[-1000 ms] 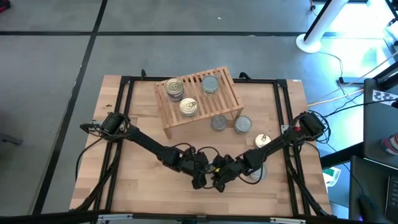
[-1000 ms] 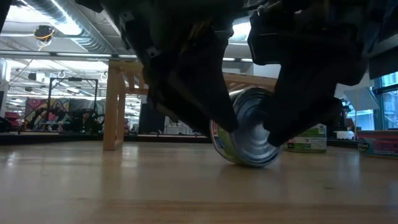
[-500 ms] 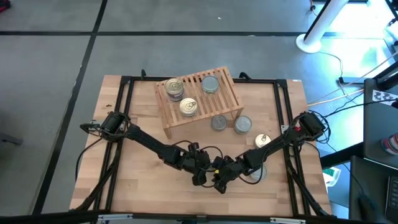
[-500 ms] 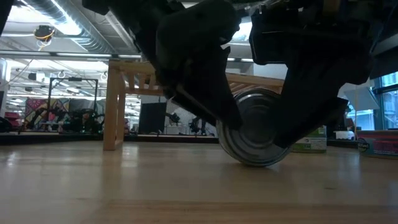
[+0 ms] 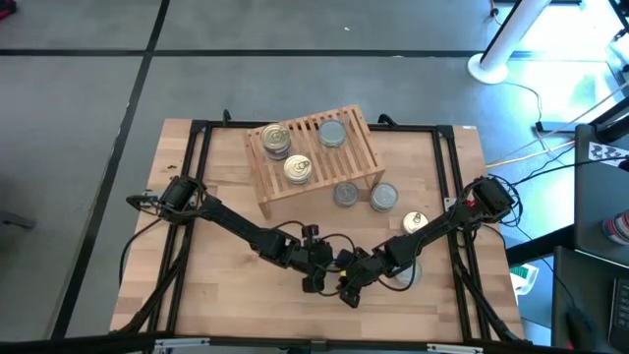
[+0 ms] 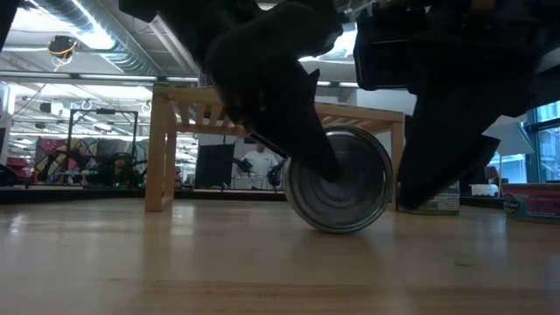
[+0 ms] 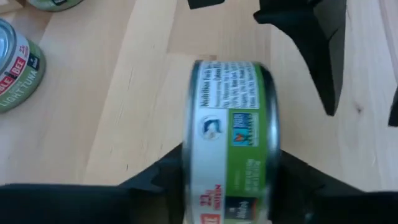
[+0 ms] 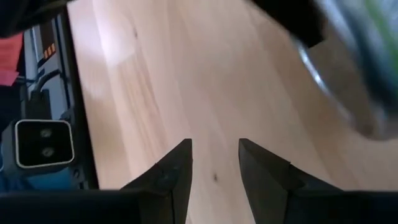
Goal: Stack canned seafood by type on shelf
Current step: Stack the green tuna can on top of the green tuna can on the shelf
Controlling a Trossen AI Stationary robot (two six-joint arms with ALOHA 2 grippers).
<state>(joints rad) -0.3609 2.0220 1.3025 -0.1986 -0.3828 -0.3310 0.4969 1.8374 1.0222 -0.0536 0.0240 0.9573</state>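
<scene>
A green-labelled tin [image 7: 230, 137] stands on its edge on the table's near middle, its silver flat end [image 6: 337, 179] facing the low camera. My left gripper [image 5: 319, 270] is shut on it. My right gripper [image 5: 346, 290] is open just to the tin's right, with nothing between its fingers [image 8: 214, 168]. The slatted wooden shelf [image 5: 314, 152] stands toward the far edge on its legs. Three tins rest on top of it: two gold-topped [image 5: 278, 138] [image 5: 298, 169] and one silver-grey [image 5: 332, 133]. My left gripper pinches the tin between its two fingers, one on each flat end [image 7: 186, 168]. The near finger [image 6: 289, 114] slants down from the upper left onto the middle of the facing end. The tin stands on edge, and its lower rim [image 6: 337, 229] meets the table.
Loose tins stand on the table right of the shelf's near side [image 5: 346, 194] [image 5: 384, 198] [image 5: 415, 222], and another lies under the right arm [image 5: 408, 273]. Black frame rails run along the table's edges [image 5: 197, 197]. Bare wood lies at the near left [image 5: 226, 295].
The tin has turned from a tilt to upright on its edge, flat end toward the low camera, and has shifted a little left. My right gripper, which was against the tin's right side, has come away from it. My left gripper has closed onto the tin.
</scene>
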